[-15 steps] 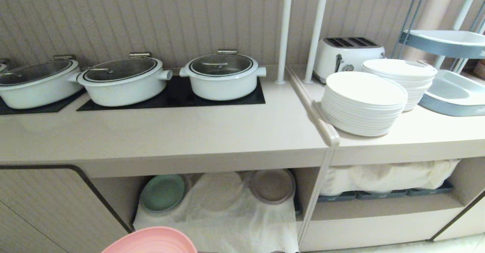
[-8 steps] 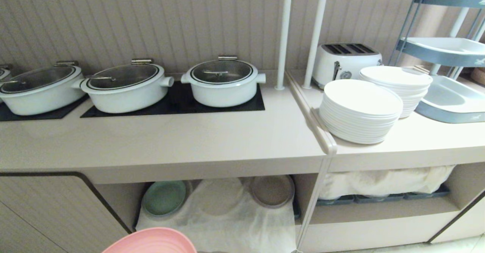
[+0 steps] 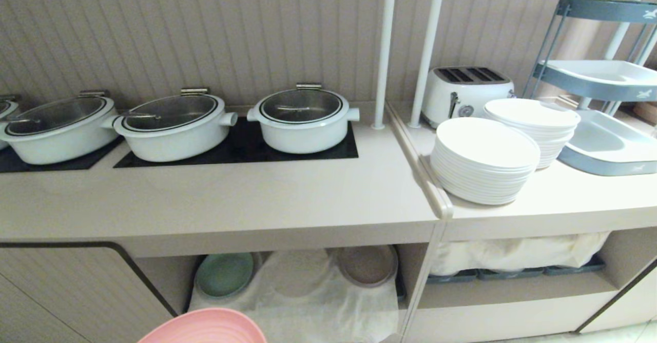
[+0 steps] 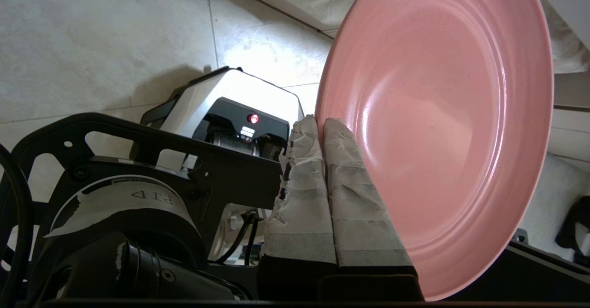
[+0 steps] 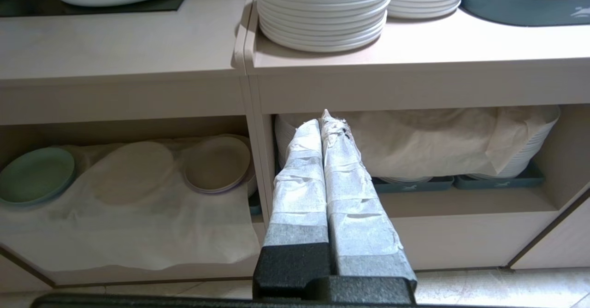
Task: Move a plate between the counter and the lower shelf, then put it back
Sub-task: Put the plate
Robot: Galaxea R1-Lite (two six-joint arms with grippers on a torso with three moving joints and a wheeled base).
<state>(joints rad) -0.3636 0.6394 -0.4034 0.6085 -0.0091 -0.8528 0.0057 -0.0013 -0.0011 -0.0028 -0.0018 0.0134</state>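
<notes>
Left claw (image 4: 321, 122) clenched on plate (image 4: 442, 114) rim — plate upright beside taped fingers (image 4: 350, 197).

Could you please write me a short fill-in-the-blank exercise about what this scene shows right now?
1. The left gripper is shut on the rim of the ___ plate.
2. On the lower shelf, the beige-grey plate and the ___ plate lean at the back.
3. The counter carries white ___ with glass lids.
4. The right gripper holds ___.

Missing words: pink; green; pots; nothing
</notes>
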